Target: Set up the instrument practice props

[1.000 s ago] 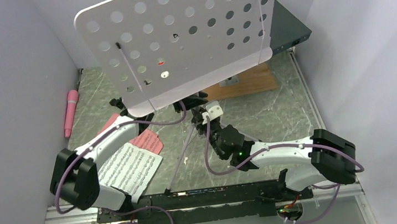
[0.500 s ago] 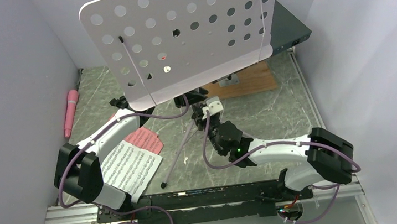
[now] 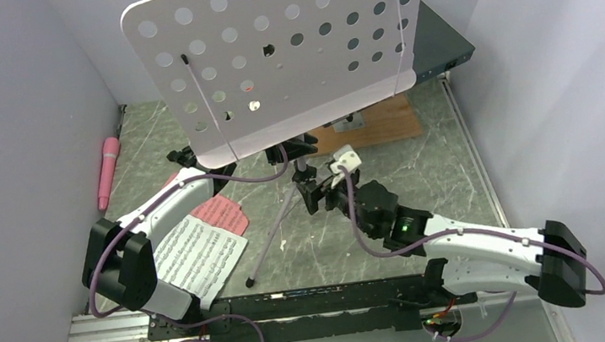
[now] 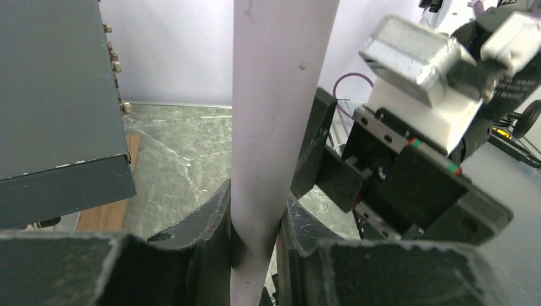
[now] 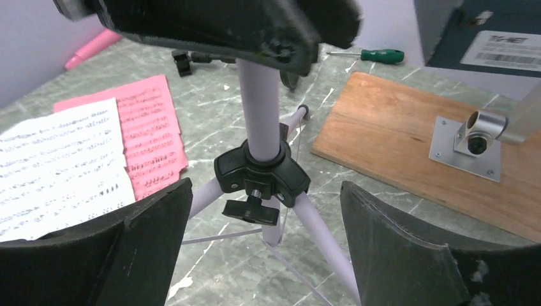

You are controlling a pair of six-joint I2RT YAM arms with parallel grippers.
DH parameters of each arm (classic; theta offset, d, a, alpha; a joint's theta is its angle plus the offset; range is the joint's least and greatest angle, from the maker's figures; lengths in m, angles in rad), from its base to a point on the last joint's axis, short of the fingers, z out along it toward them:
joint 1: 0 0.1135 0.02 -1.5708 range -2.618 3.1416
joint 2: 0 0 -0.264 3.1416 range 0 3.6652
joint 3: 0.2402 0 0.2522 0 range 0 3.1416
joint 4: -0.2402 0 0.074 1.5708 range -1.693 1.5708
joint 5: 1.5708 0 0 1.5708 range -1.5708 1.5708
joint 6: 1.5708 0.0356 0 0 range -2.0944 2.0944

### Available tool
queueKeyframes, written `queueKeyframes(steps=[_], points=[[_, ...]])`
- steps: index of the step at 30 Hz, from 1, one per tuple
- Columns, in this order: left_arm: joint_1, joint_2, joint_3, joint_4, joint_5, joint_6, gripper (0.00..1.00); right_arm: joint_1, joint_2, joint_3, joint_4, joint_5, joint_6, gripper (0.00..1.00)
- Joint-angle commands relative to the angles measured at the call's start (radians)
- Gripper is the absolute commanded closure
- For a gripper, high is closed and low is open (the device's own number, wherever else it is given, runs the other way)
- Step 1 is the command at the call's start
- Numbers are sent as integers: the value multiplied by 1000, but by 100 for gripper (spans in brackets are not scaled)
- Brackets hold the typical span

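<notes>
**Top view.** Your left arm point(image 3: 160, 216) reaches forward and to the right. Its wrist passes under the lower edge of the music-stand desk point(image 3: 286, 45). The desk stands tilted above the middle of the table on the tripod point(image 3: 272, 238). Your right arm point(image 3: 476, 242) lies low and stretches to the left. It places the right gripper point(image 3: 314, 195) just beside the tripod's pole, below the desk. The white sheet point(image 3: 198, 258) and the pink sheet point(image 3: 223, 215) lie flat beneath your left forearm. The pink microphone point(image 3: 107, 170) lies along the left wall, well apart from both arms.

**Left wrist view.** Your left gripper point(image 4: 255, 223) is clamped on the tripod's pole, with a finger pressed against each side. The dark box point(image 4: 57, 95) fills the left of the view. No lettering on it can be read from here.

**Right wrist view.** Your right gripper's jaws stand wide apart, one on each side of the tripod's black hub point(image 5: 261, 172), and neither touches it. Both sheets carry printed notation, but no words on them are legible. The dark box bears a white label point(image 5: 504, 57) with a barcode, and its print is too small to read. A green-handled screwdriver point(image 5: 376, 55) lies near the wooden board point(image 5: 395, 146).
</notes>
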Motion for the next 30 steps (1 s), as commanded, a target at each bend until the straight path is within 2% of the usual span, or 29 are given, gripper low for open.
queueKeyframes(steps=[1,5,9,12,15,19,21,24,26,28,30], points=[[-4,-14,7,-63,-40,-119,100,-28,-98,-20,-89,-71,72,11],[-7,-11,-10,-23,-47,-139,100,-114,-113,-35,-74,-144,150,10],[-8,-4,26,-133,-54,-73,100,-192,-121,-50,-68,-275,237,16],[-11,-19,0,-99,-73,-82,100,-239,-134,-28,-124,-357,331,19],[-11,-20,21,-135,-68,-73,100,-258,-144,-12,-178,-426,401,20],[-13,-16,0,-73,-70,-114,100,-263,-170,4,-223,-509,445,19],[-13,-11,22,-117,-69,-94,100,-261,-192,-7,-210,-581,356,19],[-12,-13,3,-61,-69,-126,100,-233,-220,-8,-232,-620,142,19],[-12,-8,8,-59,-69,-133,100,-170,-241,13,-298,-530,-82,19],[-11,-3,13,-59,-60,-145,100,-116,-253,3,-320,-366,-289,18],[-12,-4,3,-27,-58,-162,100,-110,-256,-7,-313,-337,-472,17]])
